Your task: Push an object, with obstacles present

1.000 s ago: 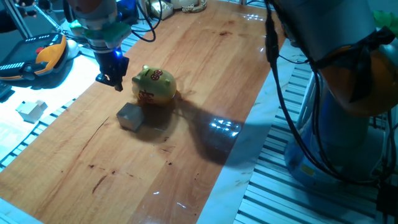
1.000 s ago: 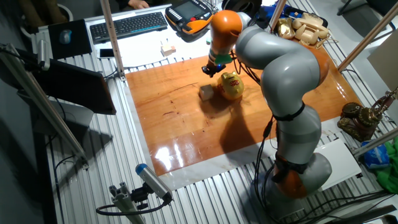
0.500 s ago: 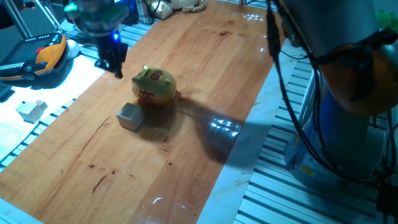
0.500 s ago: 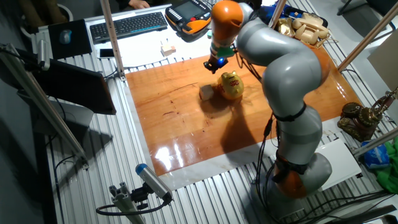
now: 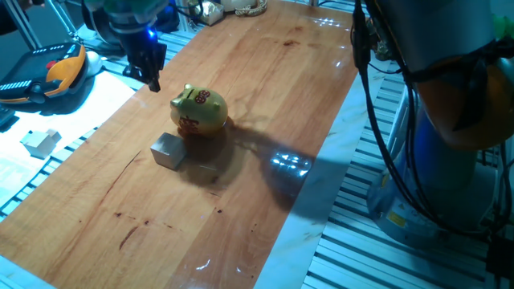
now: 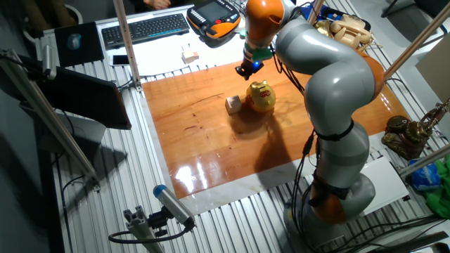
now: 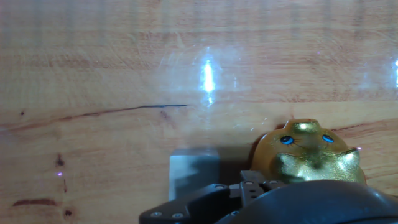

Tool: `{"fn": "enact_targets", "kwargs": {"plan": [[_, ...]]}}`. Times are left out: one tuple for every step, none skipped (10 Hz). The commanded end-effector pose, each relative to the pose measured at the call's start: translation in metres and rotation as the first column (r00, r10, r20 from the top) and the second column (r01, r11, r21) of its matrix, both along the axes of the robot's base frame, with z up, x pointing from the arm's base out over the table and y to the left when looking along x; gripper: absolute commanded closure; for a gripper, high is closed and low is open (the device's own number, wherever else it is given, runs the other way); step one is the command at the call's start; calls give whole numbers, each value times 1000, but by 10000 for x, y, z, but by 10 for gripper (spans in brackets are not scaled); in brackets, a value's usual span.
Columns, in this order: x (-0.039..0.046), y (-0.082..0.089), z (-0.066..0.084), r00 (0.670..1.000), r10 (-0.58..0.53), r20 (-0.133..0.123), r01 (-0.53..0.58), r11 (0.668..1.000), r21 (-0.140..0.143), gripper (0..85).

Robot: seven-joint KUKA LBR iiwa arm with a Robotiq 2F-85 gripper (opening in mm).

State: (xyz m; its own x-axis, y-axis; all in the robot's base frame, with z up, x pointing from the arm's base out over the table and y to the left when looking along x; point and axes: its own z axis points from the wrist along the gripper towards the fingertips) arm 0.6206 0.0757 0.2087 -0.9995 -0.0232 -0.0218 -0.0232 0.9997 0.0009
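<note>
The small pale beige wooden cube (image 5: 168,149) rests on the glossy wooden board (image 5: 265,88), directly beside the shiny golden piggy bank with red markings (image 5: 198,110). In one fixed view the 2 items appear to be in contact or nearly so; the exact gap cannot be determined. In the other fixed view, the cube (image 6: 233,105) lies on the side of the piggy bank (image 6: 261,96) that faces the black keyboard (image 6: 146,28). In the hand view, the cube (image 7: 194,174) sits at the lower centre of the frame with the piggy bank (image 7: 309,153) to its right, snout facing the camera.

The black two-finger gripper (image 5: 148,67) is raised above the board, apart from both items, near the board edge behind the piggy bank. It holds nothing. The fingers appear close together, but whether they are fully closed cannot be determined. In the other fixed view, the gripper (image 6: 247,69) hangs from the grey and orange arm (image 6: 316,63).

1 similar small pale block (image 5: 40,142) lies off the board on the adjacent white surface.
</note>
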Motion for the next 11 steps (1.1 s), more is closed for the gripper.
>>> {"fn": "enact_targets", "kwargs": {"plan": [[-14,-9,5,1000,2,5,-2,1000,-4,850],[-51,-8,30,1000,2,12,-2,1000,-4,850],[-78,-4,40,1000,2,12,-2,1000,-3,850],[-91,-4,37,1000,3,12,-3,1000,0,850],[-103,-10,37,1000,3,12,-3,1000,0,850],[-113,-13,43,1000,3,9,-3,1000,0,850],[-118,-13,47,1000,3,9,-3,1000,0,850],[-115,-23,48,1000,5,9,-5,1000,-6,850],[-109,-48,53,1000,10,9,-10,1000,-6,850],[-108,-61,55,1000,13,9,-13,1000,-6,850],[-116,-67,58,1000,13,9,-13,1000,-6,850]]}}
